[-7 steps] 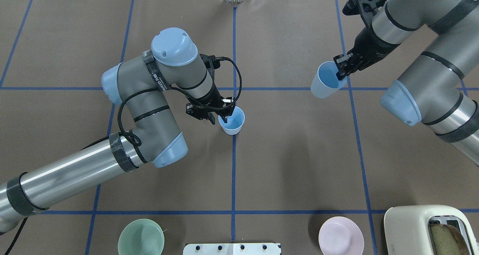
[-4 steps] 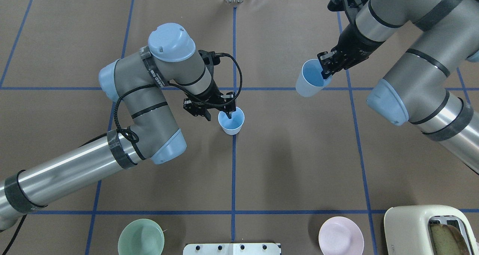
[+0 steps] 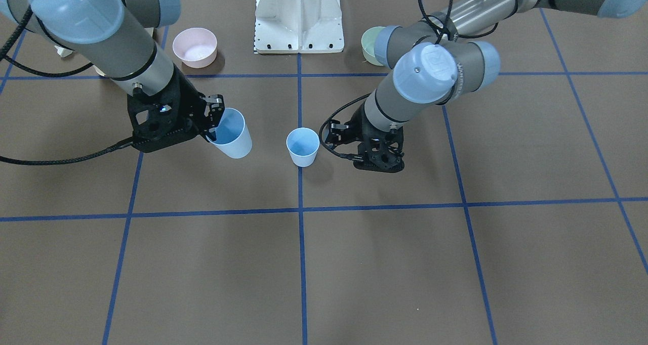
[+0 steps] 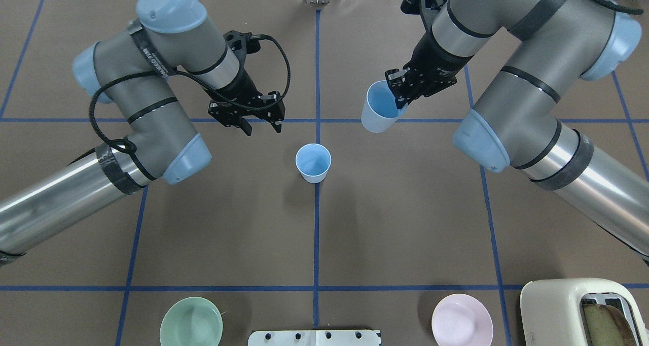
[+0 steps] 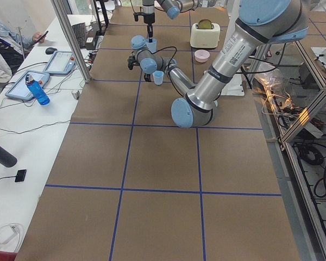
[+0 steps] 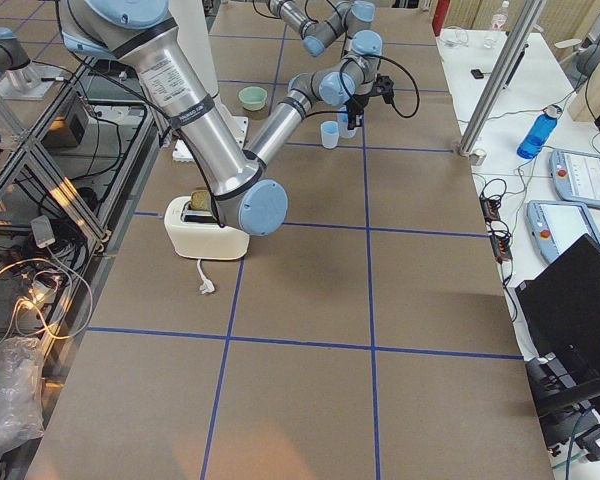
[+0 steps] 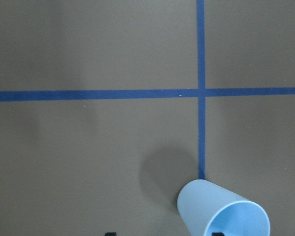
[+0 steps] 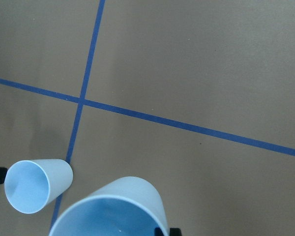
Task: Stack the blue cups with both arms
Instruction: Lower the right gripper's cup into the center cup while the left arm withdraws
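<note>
The left arm (image 4: pixel 152 128) and right arm (image 4: pixel 527 97) are grey tubes, polished silver nearer the base, with round light-blue joint caps bearing small screws. Black bands with white lettering wrap them. A braided black cable (image 4: pixel 288 67) loops to the black left gripper (image 4: pixel 263 130).

Your brown table (image 4: pixel 405 224) is gridded with blue tape lines (image 4: pixel 405 287). One blue cup (image 4: pixel 313 163) stands upright on the centre line, mid-table. Along the robot-side edge you have the white base pedestal (image 4: pixel 314 337) in the middle, a green bowl (image 4: pixel 191 325) and a pink bowl (image 4: pixel 462 319) either side, and a toaster (image 4: pixel 573 310) in the corner beyond the pink bowl.
</note>
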Tool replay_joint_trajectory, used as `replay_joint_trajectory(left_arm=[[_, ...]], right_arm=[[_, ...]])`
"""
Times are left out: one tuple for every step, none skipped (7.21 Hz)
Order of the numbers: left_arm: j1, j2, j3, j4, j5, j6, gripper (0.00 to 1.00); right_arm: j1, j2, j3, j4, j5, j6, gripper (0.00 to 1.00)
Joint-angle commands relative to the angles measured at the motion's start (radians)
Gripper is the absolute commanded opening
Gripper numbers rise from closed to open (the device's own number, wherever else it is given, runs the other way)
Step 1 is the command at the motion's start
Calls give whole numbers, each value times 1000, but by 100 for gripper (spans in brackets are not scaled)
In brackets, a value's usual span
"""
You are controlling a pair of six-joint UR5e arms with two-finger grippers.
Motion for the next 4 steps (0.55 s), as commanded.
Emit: replay_joint_trajectory(left_arm=[[-94,96,-27,3,-48,146,72],[-139,133,-27,4,-76,225,73],[-166,162,-24,7,-76,288,78],[-191,178,-24,21,-77,344,79]], right_arm=[[-67,46,-29,1,-59,52,0],[-103,55,-29,-1,-85,77,0],[-143,69,-37,1,-122,101,0],[-173,77,-37,4,-145,117,0]])
